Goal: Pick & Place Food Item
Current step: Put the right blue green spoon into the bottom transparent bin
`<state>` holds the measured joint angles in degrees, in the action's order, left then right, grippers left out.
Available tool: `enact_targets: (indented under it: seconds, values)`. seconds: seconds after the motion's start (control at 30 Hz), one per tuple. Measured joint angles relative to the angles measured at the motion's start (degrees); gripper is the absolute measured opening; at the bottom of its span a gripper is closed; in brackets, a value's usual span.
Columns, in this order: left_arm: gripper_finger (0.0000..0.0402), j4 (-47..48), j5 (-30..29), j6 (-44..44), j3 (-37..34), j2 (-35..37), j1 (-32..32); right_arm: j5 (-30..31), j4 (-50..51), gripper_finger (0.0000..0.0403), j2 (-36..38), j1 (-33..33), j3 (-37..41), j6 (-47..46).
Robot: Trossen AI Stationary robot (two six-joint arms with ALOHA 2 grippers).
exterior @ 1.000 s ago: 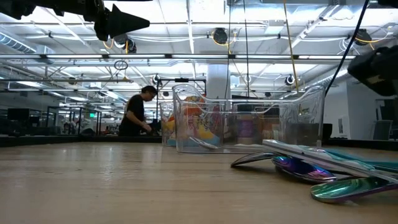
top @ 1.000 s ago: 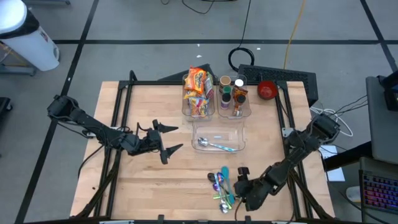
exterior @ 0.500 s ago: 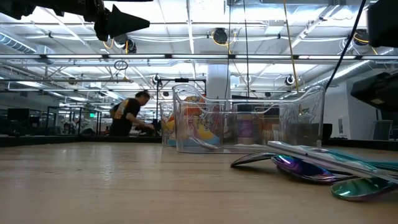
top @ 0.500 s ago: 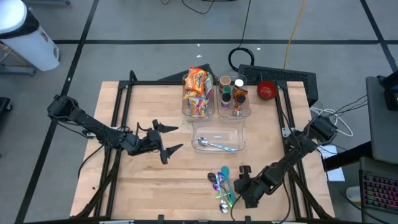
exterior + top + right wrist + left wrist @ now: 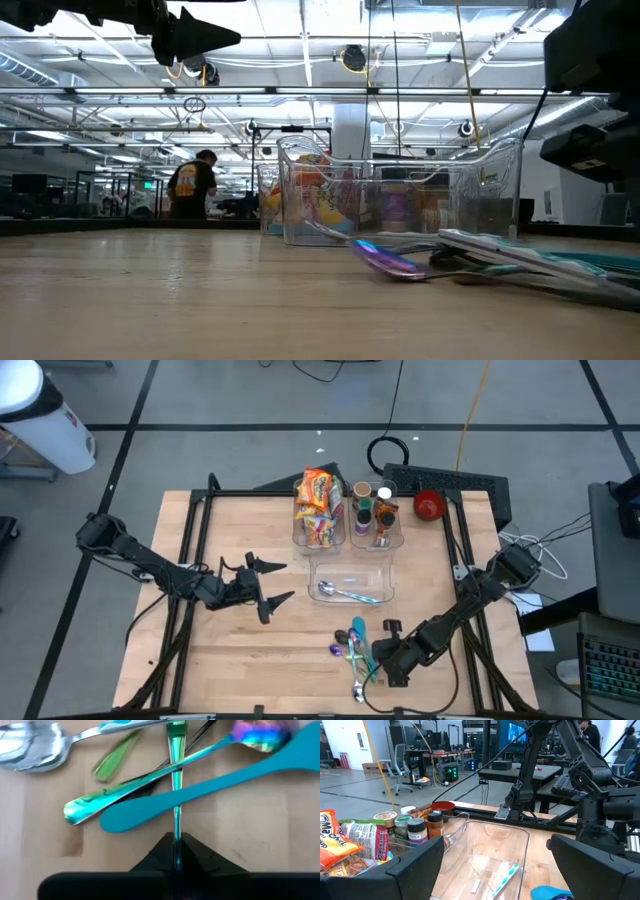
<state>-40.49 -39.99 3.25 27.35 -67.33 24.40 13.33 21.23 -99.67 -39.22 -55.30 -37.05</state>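
Snack bags [image 5: 318, 508], the food, stand in a clear bin at the table's far middle; they also show in the left wrist view [image 5: 347, 845]. My left gripper [image 5: 268, 586] is open and empty above the table's left middle. Its fingers stand wide apart in its wrist view [image 5: 495, 865]. My right gripper [image 5: 385, 658] is low at the near right, shut on a thin iridescent green utensil [image 5: 175, 780] in a loose utensil pile [image 5: 353, 648]. In that pile lie a teal spoon [image 5: 210, 790], an iridescent spoon [image 5: 145, 782] and a silver spoon [image 5: 30, 750]. My right gripper pinches the green utensil's thin handle [image 5: 175, 832] between its two shut fingers. The handle runs straight out from between them, so the fingers lie along it. They come low from the table's near right. The utensil crosses the teal spoon and the iridescent spoon in the pile.
A clear tray [image 5: 350, 582] holding a spoon lies at the table's middle. A second clear bin with spice jars [image 5: 375, 510] stands beside the snack bin. A red bowl [image 5: 430, 504] and a keyboard [image 5: 450, 482] sit at the far right. A person [image 5: 188, 185] shows in the room behind.
My right gripper has gone down and a little toward the far edge, into the utensil pile. The pile has slid along the table the same way, and the utensils have turned about.
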Motion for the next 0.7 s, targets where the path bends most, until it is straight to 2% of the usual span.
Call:
enact_targets:
  seconds: [0.27,0.7]
  values:
    - [0.0374,0.02,0.00,0.00,0.00,0.00,-0.02,4.98,1.31,0.0006,4.64,-0.26,0.22,-2.83]
    - [0.0374,0.01,0.00,0.00,0.00,0.00,0.00,3.29,7.56,0.0004,7.51,-2.61,0.21,-12.93]
